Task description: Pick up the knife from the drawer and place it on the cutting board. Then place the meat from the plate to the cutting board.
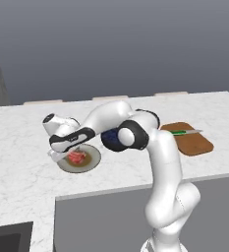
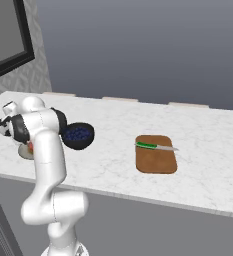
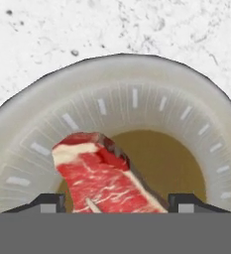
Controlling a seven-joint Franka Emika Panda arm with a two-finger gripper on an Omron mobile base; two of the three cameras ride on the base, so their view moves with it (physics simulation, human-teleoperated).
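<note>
Marble counter (image 1: 22,167); hand view: pincer (image 3: 118,203) astride meat (image 3: 104,178) on plate (image 3: 137,74).

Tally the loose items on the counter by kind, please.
Knife: 1, lying on the board
Cutting board: 1
Meat: 1, on the plate
Plate: 1
Bowl: 1, dark blue
Total: 5

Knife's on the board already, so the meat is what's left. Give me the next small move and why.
Probably close the end effector on the meat. In the hand view the fingertips stand on either side of it, apart from it, over the plate; the knife already lies on the board.
</note>
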